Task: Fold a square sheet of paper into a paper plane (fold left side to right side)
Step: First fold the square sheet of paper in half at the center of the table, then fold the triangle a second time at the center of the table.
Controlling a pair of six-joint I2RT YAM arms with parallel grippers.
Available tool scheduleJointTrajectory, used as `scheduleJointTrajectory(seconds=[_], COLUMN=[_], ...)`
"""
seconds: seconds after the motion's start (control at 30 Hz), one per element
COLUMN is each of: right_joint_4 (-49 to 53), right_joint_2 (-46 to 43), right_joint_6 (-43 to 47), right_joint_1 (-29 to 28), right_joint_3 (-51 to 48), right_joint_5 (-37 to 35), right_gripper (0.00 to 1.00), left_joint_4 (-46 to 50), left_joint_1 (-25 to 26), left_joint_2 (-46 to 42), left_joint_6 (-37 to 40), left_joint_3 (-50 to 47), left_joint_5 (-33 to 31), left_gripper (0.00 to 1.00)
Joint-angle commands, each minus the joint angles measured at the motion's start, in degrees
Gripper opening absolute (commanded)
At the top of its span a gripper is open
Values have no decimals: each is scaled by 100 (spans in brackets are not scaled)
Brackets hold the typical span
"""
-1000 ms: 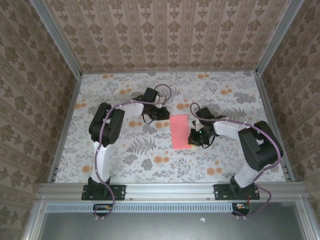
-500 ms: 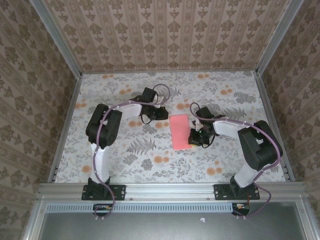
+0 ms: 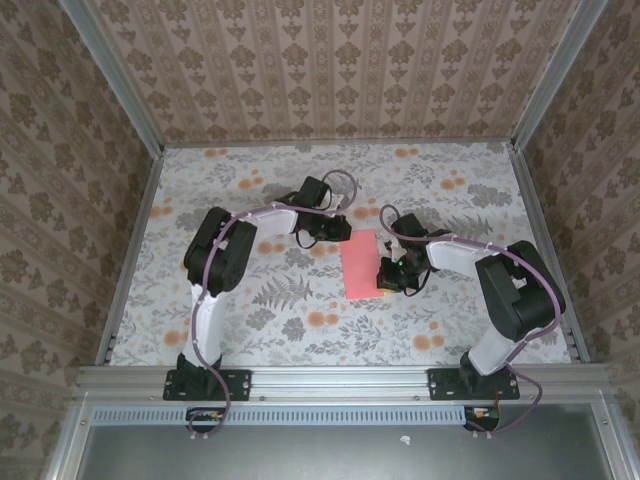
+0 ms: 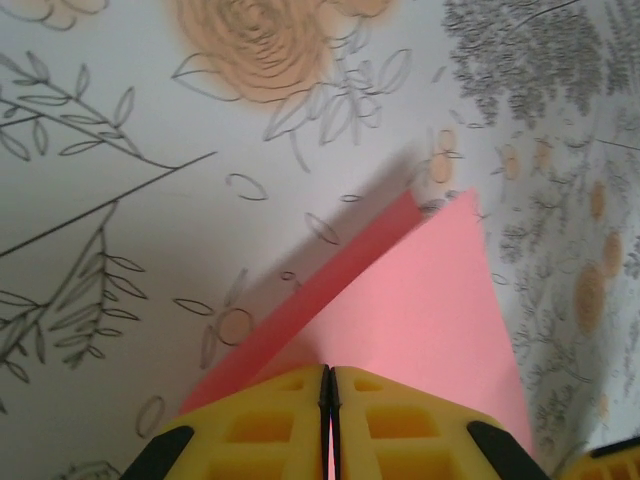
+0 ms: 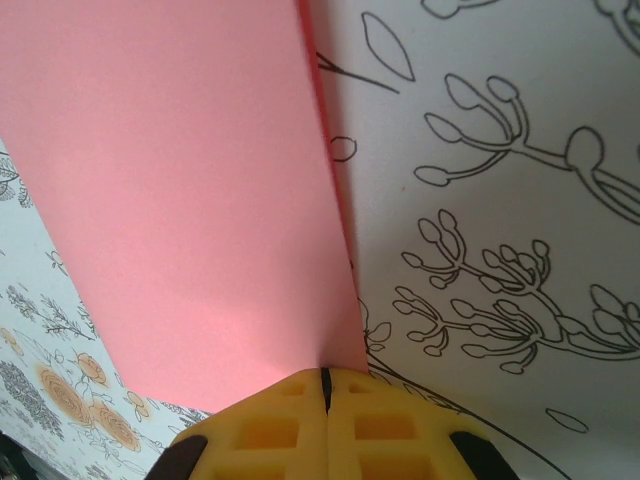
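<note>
Near edge, top view: I see the metal rail (image 3: 340,380) with both arm bases bolted on.

Right gripper (image 5: 324,375): yellow fingers pressed tight together, only a hairline seam between them. The pink paper (image 5: 190,200) starts right at the tips and runs off ahead and to the left of them. Its straight right-hand edge leaves from the seam. I can't tell whether the tips nip that edge or just sit on it. To the right of the tips is bare flowered tabletop (image 5: 500,200).

Left gripper (image 4: 328,370): fingers also pressed together, thin seam. The paper meets the tips here too and spreads ahead and to the right, narrowing to a corner further out. A darker pink strip, the under layer (image 4: 330,265), peeks out along its left side, with shadow on the table beside it. I can't tell if a layer is caught between the fingers. An orange flower print (image 4: 262,45) sits well ahead, a little left.

From above, the paper (image 3: 358,262) is a flat upright rectangle between the two tools. The right gripper (image 3: 385,280) touches its nearer right edge. The left gripper (image 3: 338,228) is at its far left corner.

Beyond both grippers the table runs on to the patterned back wall (image 3: 330,70).
</note>
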State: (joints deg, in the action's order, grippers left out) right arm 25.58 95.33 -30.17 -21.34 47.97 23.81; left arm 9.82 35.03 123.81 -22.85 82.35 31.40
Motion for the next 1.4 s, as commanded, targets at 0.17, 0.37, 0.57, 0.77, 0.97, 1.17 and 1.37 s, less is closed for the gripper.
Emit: scheduleJointTrajectory(seconds=[0.17, 0.37, 0.57, 0.77, 0.97, 1.17, 1.37], right_joint_4=[621, 474, -252, -870, -1029, -1335, -1191], right_joint_2=[235, 60, -53, -584, -1353, -1486, -1166], right_joint_6=[-49, -300, -754, -934, -650, -340, -358], right_joint_1=[-70, -189, -361, -331, -85, 305, 402], right_joint_3=[-208, -428, -635, -556, -524, -511, -392], right_joint_5=[-599, -340, 198, 225, -329, -316, 112], right_gripper=[2, 2, 3, 19, 45, 71, 80], left_joint_4=[-65, -218, 25, 105, 285, 182, 122], left_joint_1=[-140, -344, -409, -402, -140, 357, 553], left_joint_2=[218, 258, 50, -818, -1742, -1678, -1223], left_joint_6=[-109, -184, 22, 105, -69, -524, -819], left_joint_3=[-42, -118, 76, -312, -1128, -1423, -1315], left_joint_5=[-225, -216, -125, -245, -425, -510, -646], left_gripper=[12, 12, 17, 22, 25, 25, 23])
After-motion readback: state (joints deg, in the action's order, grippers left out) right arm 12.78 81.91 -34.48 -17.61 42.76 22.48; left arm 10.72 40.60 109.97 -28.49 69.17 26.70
